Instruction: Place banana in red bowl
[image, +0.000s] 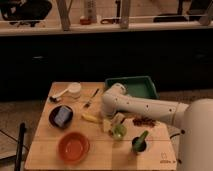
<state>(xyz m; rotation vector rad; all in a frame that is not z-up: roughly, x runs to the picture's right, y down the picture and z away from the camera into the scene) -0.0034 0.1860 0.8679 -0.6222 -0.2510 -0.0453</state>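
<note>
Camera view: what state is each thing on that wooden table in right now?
Small yellow banana: lying on the wooden table, not in any bowl.
Round orange-red bowl: empty.
Small dark bowl: holds a blue item.
Green plastic tray: looks empty.
Gripper: low over the table, beside the banana.

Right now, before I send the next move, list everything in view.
banana: one, yellow, mid-table
red bowl: one, orange-red, front left
dark bowl: one, holding blue item, left side
white cup: one, back left
utensil: one, dark, behind banana
green tray: one, back right
dark cup: one, green vegetable inside, front right
table: one, light wood
gripper: one, on white arm, low over table, right of banana
</note>
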